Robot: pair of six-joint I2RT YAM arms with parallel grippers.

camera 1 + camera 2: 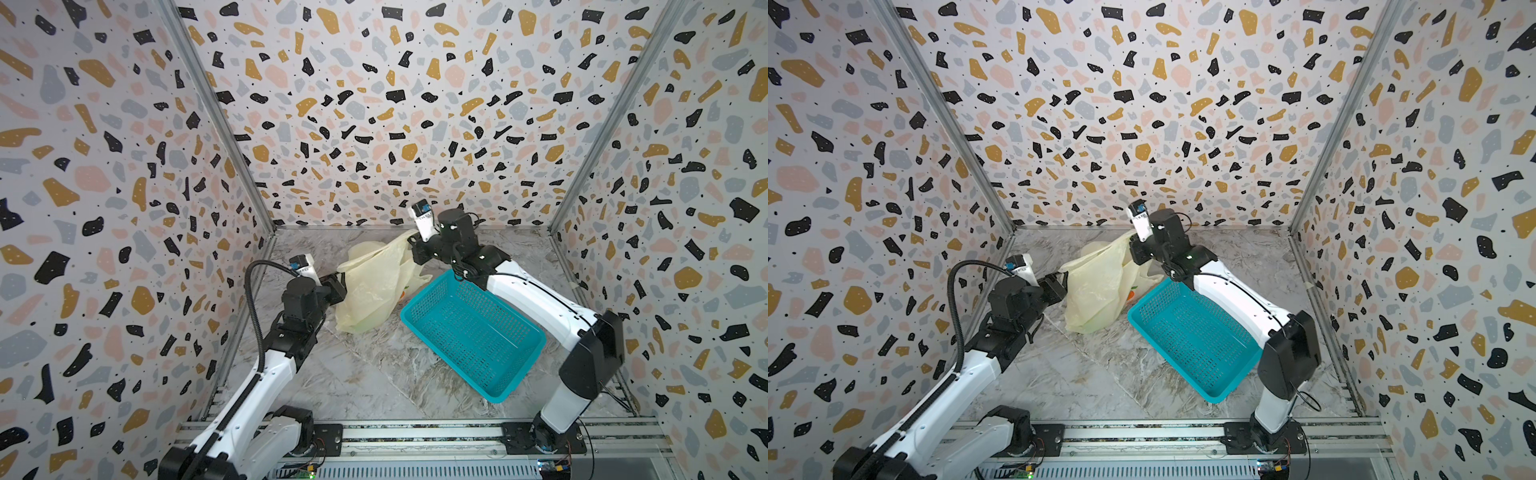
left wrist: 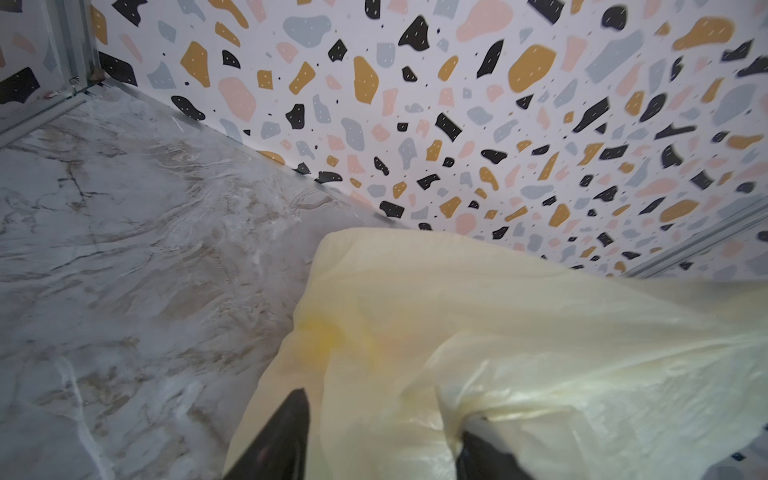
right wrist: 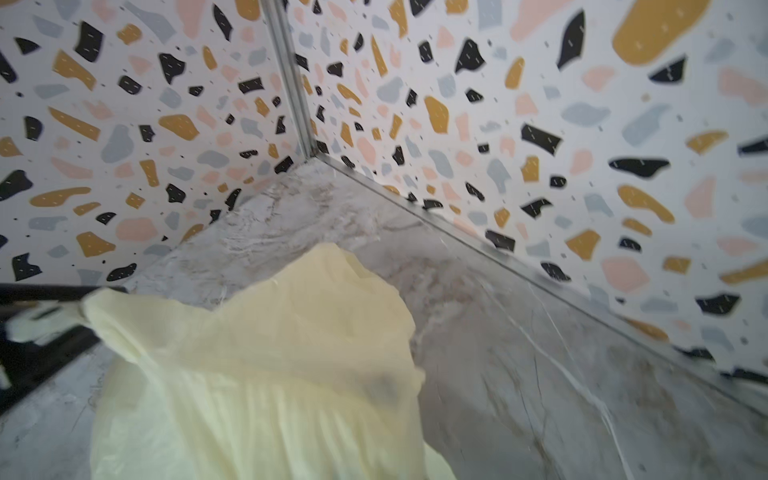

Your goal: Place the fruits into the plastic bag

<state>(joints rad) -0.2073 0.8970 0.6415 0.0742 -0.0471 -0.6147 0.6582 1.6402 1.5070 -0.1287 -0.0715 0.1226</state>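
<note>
The pale-yellow plastic bag [image 1: 374,286] [image 1: 1096,291] stands slumped on the marble floor at the back middle. Fruits show only as tints through its film: an orange patch [image 1: 402,294] [image 1: 1131,294] and a yellow glow [image 2: 324,336]. My left gripper [image 1: 343,284] [image 2: 384,415] is at the bag's left handle, its black fingers [image 2: 286,432] wide apart, open, with loose film lying between them. My right gripper [image 1: 415,249] [image 1: 1133,249] is at the bag's raised far corner. In the right wrist view the bag [image 3: 257,374] hides its jaws.
A teal perforated basket [image 1: 473,332] [image 1: 1196,340] lies empty just right of the bag, under the right arm. Terrazzo-patterned walls close in the back and both sides. A metal rail [image 1: 415,432] runs along the front.
</note>
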